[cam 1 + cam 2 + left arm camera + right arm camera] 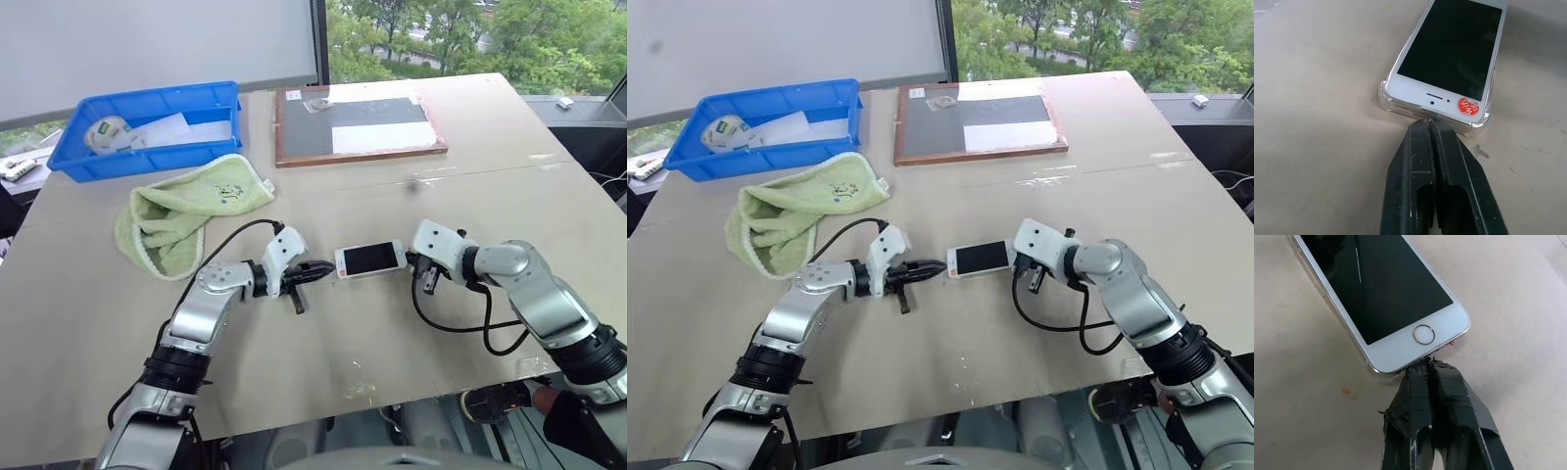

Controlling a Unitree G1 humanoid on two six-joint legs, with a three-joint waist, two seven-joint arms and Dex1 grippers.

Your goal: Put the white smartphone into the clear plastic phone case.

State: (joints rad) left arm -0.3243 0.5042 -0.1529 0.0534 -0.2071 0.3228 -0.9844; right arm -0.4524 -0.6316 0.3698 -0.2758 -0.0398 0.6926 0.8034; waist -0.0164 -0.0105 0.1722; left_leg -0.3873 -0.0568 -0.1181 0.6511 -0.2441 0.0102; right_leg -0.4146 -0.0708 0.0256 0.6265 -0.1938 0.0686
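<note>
The flat white smartphone with dark screen [1449,54] lies face up on the beige table [392,333], only partly seated in the thin clear plastic phone case [1385,98], directly between the two tools. The left gripper [1429,125], fingers pressed together and holding nothing, meets the earpiece end; the right gripper [1429,364], likewise closed and empty, meets the home-button end. Risk: uneven end pressure could skid or lift the phone. Both forearms angle inward and slightly downward.
</note>
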